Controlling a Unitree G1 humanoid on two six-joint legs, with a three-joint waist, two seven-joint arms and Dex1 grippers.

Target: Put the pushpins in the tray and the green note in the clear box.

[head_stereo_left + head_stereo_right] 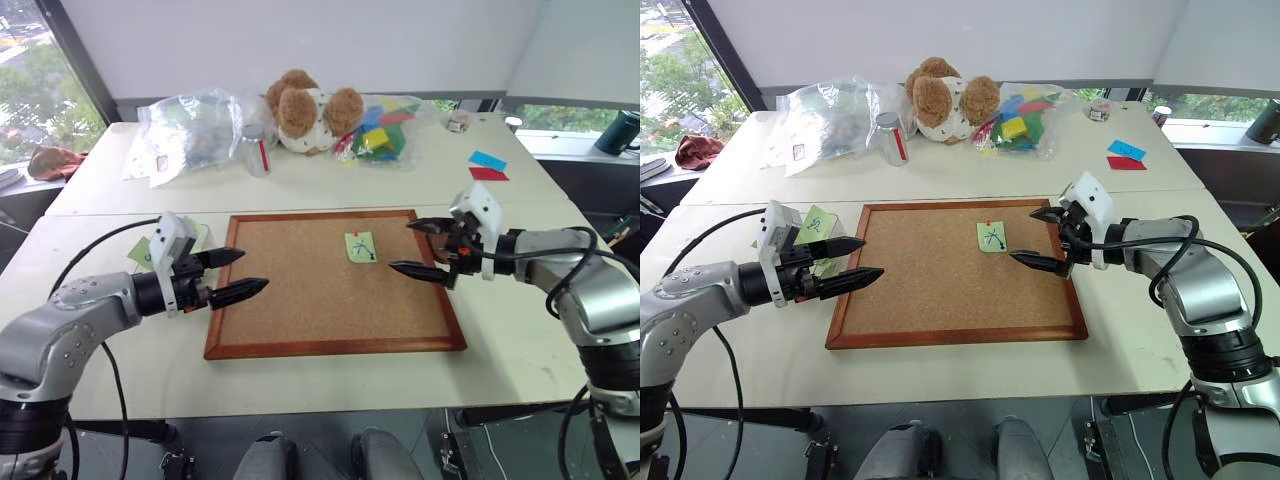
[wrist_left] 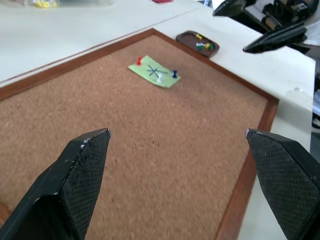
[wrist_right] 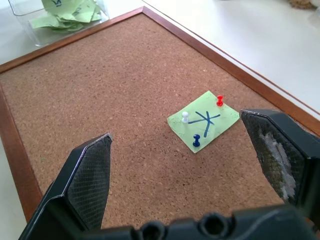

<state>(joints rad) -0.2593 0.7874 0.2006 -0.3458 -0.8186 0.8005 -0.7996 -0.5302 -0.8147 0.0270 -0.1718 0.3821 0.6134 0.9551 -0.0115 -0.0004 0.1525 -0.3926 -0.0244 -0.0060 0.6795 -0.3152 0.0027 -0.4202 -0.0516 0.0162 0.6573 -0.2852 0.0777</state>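
The green note (image 1: 360, 246) lies on the corkboard (image 1: 300, 300), right of its middle, with a dark blue X scribble. Three pushpins hold it: red (image 3: 219, 100), white (image 3: 185, 117) and blue (image 3: 196, 141). My right gripper (image 1: 402, 246) hovers open just right of the note, pointing at it. Over the board's left edge my left gripper (image 1: 252, 270) is open and empty. The dark tray (image 2: 182, 36) sits off the board's right edge with several pins in it. Behind my left gripper, the clear box (image 3: 35, 31) stands beside the board's left edge and holds green notes.
At the back of the table sit a teddy bear (image 1: 305, 108), a large clear plastic bag (image 1: 190, 130), a small bottle (image 1: 258, 150) and a bag of coloured pieces (image 1: 385, 128). Blue and red notes (image 1: 487, 165) lie at the back right.
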